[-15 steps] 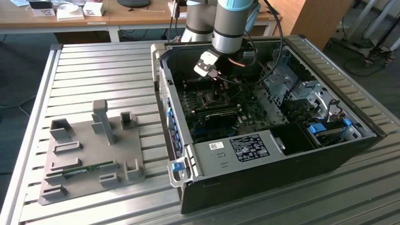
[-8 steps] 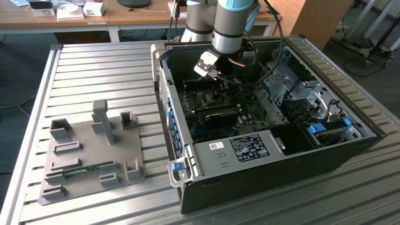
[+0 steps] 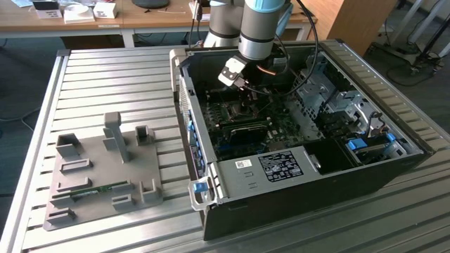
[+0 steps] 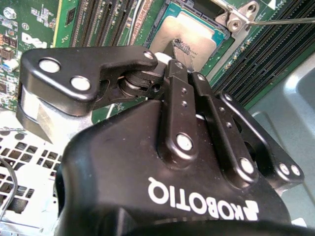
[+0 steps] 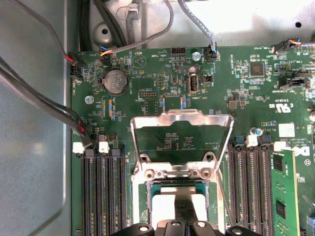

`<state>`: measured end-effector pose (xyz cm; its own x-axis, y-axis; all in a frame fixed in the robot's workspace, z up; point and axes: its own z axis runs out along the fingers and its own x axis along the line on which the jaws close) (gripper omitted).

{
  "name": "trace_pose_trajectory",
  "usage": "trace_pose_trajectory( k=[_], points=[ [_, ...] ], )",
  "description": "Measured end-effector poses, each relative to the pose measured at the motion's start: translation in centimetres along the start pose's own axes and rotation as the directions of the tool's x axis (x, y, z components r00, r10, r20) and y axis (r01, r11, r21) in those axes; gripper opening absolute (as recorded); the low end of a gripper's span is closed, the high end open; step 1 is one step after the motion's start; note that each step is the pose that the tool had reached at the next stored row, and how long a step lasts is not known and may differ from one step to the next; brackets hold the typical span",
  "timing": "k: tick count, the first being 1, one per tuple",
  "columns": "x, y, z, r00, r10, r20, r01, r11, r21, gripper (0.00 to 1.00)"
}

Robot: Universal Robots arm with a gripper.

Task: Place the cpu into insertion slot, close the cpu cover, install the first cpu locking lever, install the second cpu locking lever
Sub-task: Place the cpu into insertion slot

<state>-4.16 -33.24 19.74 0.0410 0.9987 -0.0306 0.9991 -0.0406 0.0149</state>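
Note:
The cpu (image 4: pixel 197 29) lies flat in the insertion slot (image 5: pixel 140 196) of the green motherboard (image 5: pixel 221 88), its silver top (image 5: pixel 162 206) showing. The cpu cover (image 5: pixel 182 118), a metal frame with a large window, stands swung open beyond the socket, and its hinge end (image 4: pixel 238 17) is in the second wrist view. A thin locking lever (image 4: pixel 280 20) runs beside the socket. My gripper (image 4: pixel 179 49) is shut, fingertips together right over the middle of the cpu, nothing between them. It reaches down into the black case (image 3: pixel 295 195) in the exterior view, gripper (image 3: pixel 239 84).
Long black memory slots (image 5: pixel 101 187) flank the socket on both sides. Grey cables (image 5: pixel 49 103) run along the case wall, and a green card (image 5: pixel 285 191) stands nearby. A grey fixture plate (image 3: pixel 105 174) sits on the slatted table at the exterior view's left.

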Motion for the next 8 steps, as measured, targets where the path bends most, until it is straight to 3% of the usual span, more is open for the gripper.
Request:
trace_pose_trajectory(
  k=[8],
  points=[
    [0.04, 0.03, -0.21, 1.0, 0.0, -0.0027, 0.0, 1.0, -0.0016, 0.1]
  ],
)
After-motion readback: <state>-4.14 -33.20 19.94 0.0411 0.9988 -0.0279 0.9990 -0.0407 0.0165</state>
